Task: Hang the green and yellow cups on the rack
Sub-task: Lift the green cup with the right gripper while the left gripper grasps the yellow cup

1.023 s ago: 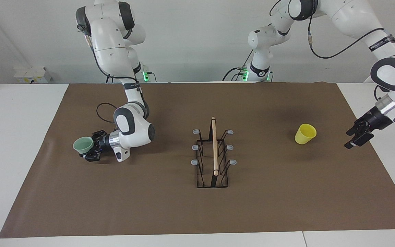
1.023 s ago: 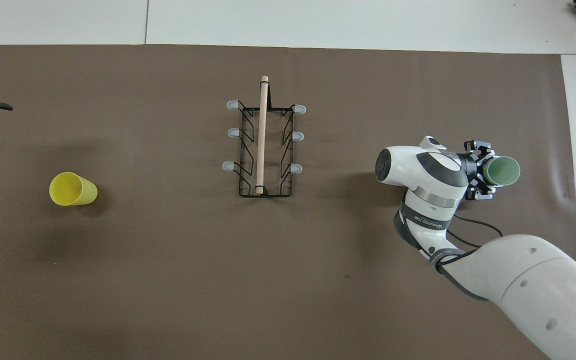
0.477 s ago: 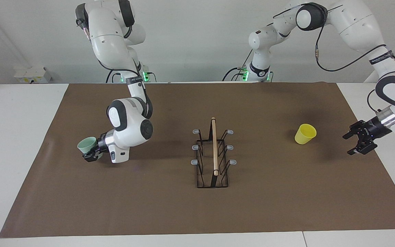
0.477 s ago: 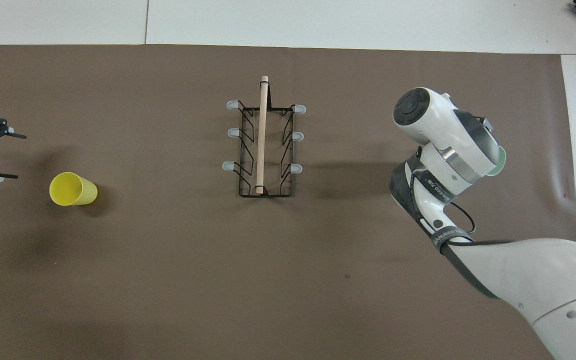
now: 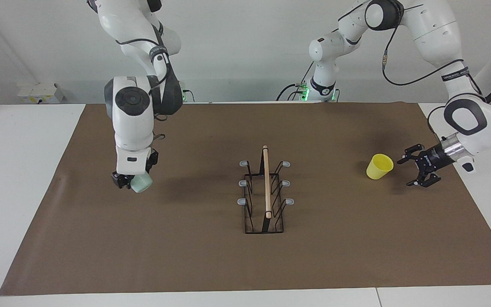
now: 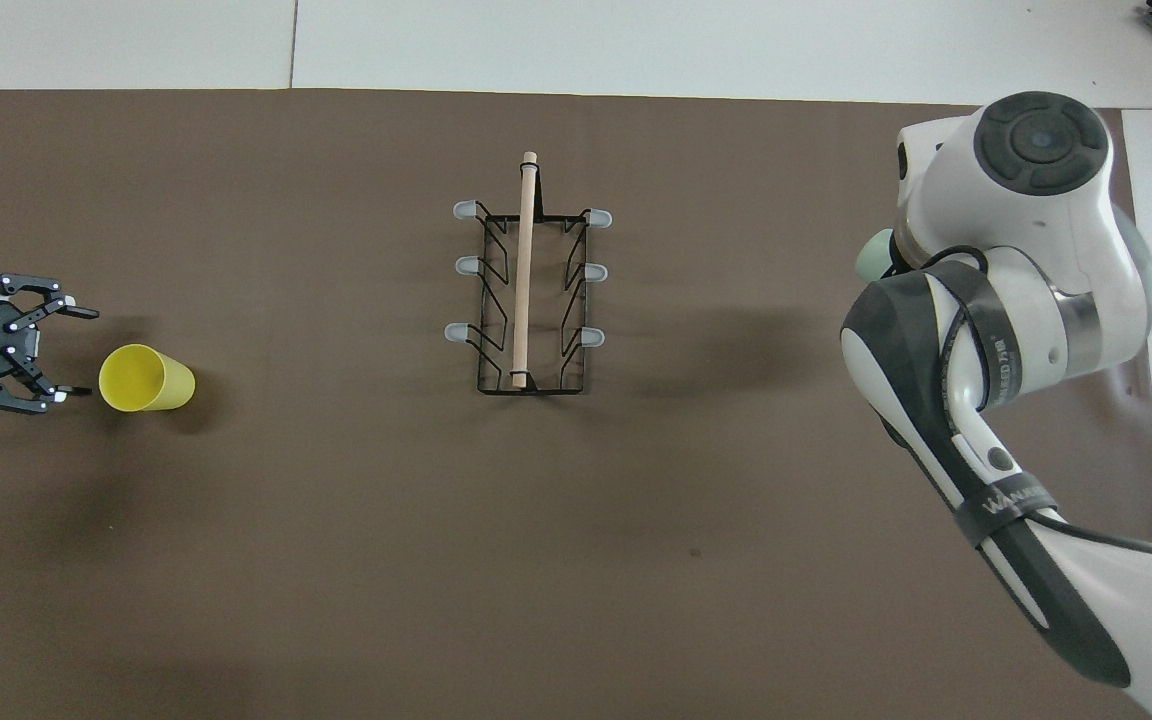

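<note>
Right gripper [image 5: 129, 181] clasps the green cup [image 5: 141, 183] aloft; left gripper [image 5: 416, 169], fingers spread wide, sits beside the yellow cup [image 5: 379, 166].

Over the brown mat [image 5: 211, 264] the right gripper [image 5: 128, 181] holds the green cup [image 5: 141, 183], apparently tipped sideways, while the left gripper [image 5: 416, 170], fingers spread, hangs just beside the upright yellow cup [image 5: 379, 166], the rack [image 5: 265, 198] between them.
</note>
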